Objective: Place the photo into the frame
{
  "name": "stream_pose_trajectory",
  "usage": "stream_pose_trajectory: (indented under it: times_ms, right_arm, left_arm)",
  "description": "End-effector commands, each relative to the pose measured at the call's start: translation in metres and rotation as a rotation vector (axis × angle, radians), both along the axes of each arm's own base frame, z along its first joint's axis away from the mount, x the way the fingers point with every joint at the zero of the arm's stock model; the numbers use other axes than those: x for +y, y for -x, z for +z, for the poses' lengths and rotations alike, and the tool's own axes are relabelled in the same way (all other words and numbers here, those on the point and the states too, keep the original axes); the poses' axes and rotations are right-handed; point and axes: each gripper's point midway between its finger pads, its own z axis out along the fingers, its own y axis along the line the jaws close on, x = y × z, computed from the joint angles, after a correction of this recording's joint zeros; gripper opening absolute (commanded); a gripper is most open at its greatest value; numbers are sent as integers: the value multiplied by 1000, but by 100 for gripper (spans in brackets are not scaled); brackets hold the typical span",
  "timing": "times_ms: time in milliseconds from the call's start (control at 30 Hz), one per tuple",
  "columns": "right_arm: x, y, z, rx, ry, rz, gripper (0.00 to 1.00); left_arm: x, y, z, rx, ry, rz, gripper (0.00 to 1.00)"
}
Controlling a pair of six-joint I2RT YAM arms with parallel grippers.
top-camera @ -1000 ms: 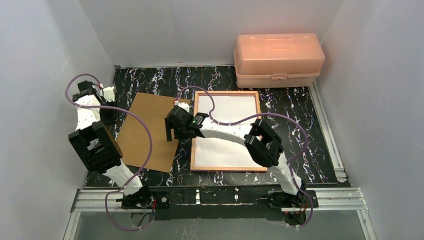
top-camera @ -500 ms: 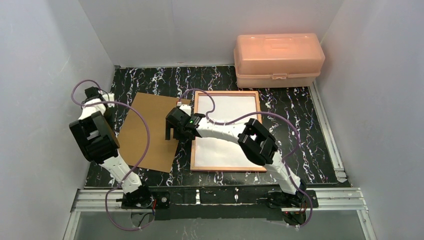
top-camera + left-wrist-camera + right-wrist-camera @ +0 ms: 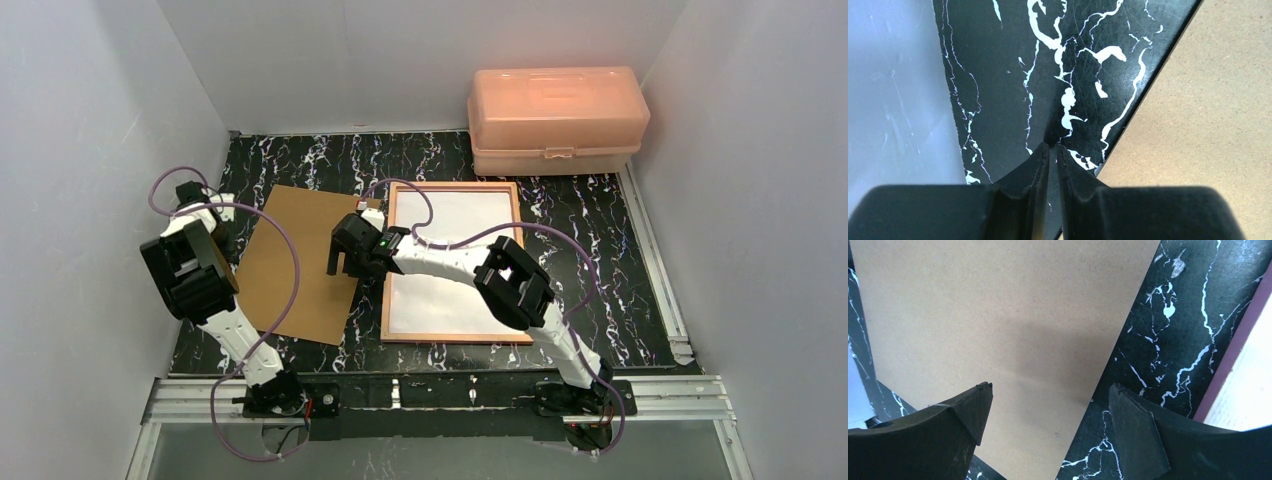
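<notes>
while right gripper (image 3: 1050,387) gapes empty beside the frame (image 3: 1232,362), left gripper (image 3: 1053,146) sits closed, empty.

marbled table (image 3: 600,200): brown board (image 3: 320,290), frame (image 3: 450,339) seemingly face-down, peach box (image 3: 555,115)

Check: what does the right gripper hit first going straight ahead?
Probably the brown backing board: the right gripper, open, points down over its edge nearest the frame. One fingertip would land on board, the other on the table. Gap unclear.
</notes>
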Motion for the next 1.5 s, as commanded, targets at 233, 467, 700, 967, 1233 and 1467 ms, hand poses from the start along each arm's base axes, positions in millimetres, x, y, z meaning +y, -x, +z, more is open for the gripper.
stream_pose_trajectory:
  times_ms: [233, 467, 700, 967, 1233, 1467]
  right_arm:
    - [12, 4, -12, 101, -106, -39, 95]
    - [22, -6, 32, 89, -276, -49, 95]
    - [18, -14, 44, 80, -305, -66, 95]
    - [14, -11, 34, 97, -297, -71, 95]
    - [18, -15, 53, 68, -332, -66, 95]
    - [20, -19, 87, 20, -390, -58, 95]
  left_arm:
    - [-73, 45, -42, 136, 281, -93, 3]
    - [-87, 45, -35, 136, 300, -151, 0]
    - [-96, 39, -28, 149, 302, -207, 0]
    - [-98, 36, -21, 160, 330, -274, 0]
    - [-107, 33, -24, 171, 345, -329, 0]
    - [-117, 27, -24, 183, 340, -358, 0]
